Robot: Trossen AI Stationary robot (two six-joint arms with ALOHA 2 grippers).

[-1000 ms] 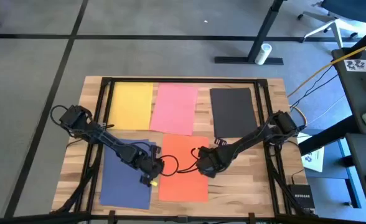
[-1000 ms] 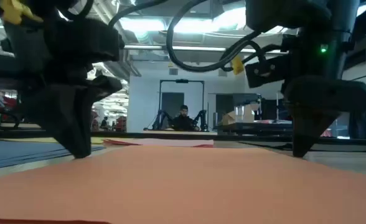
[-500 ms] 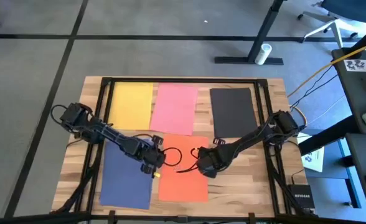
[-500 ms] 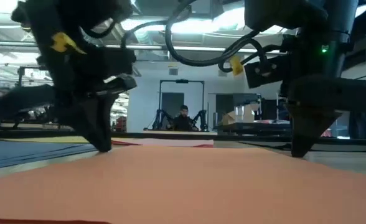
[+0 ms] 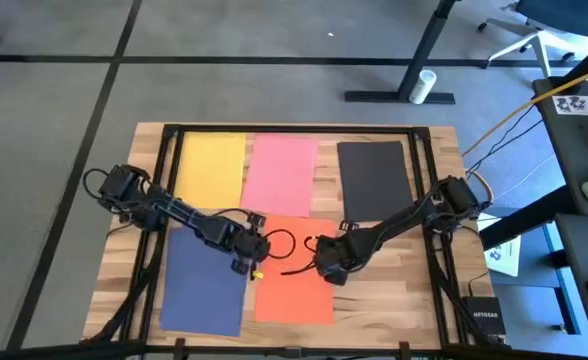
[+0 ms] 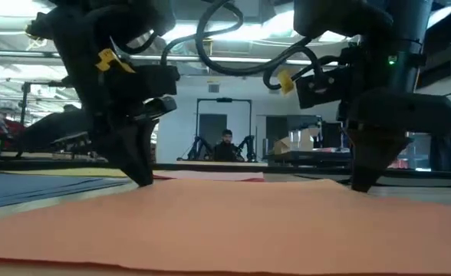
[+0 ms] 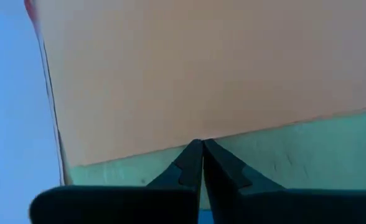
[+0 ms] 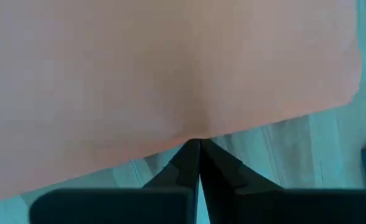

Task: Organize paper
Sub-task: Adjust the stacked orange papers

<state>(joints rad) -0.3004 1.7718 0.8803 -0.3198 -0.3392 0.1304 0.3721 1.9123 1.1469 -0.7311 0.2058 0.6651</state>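
Note:
Five coloured sheets of paper lie flat on the wooden table: yellow (image 5: 212,170), pink (image 5: 284,175) and black (image 5: 374,180) along the far side, navy blue (image 5: 204,290) and orange (image 5: 296,285) nearer. My left gripper (image 5: 253,256) is shut, its tips down at the orange sheet's left edge. My right gripper (image 5: 325,266) is shut too, its tips down at the same sheet's right edge. In the low view both stand on the orange sheet (image 6: 225,222). My left gripper sets its shut fingertips (image 7: 201,144) on the orange sheet's left edge (image 7: 170,149), coming from above and slanting. The sheet lies flat on the table. My right gripper sets its shut fingertips (image 8: 198,143) on the orange sheet's right edge (image 8: 233,129), also slanting from above, and the paper stays flat.
A black frame (image 5: 294,128) runs round the table top. Cables (image 5: 279,245) from the arms loop over the orange sheet's far part. Bare wood (image 5: 394,290) shows to the right of the orange sheet.
My left gripper has gone toward the table's far edge and a little right, from the near side of the navy sheet's right edge to the orange sheet's left edge. It has stayed shut. My right gripper has kept its place.

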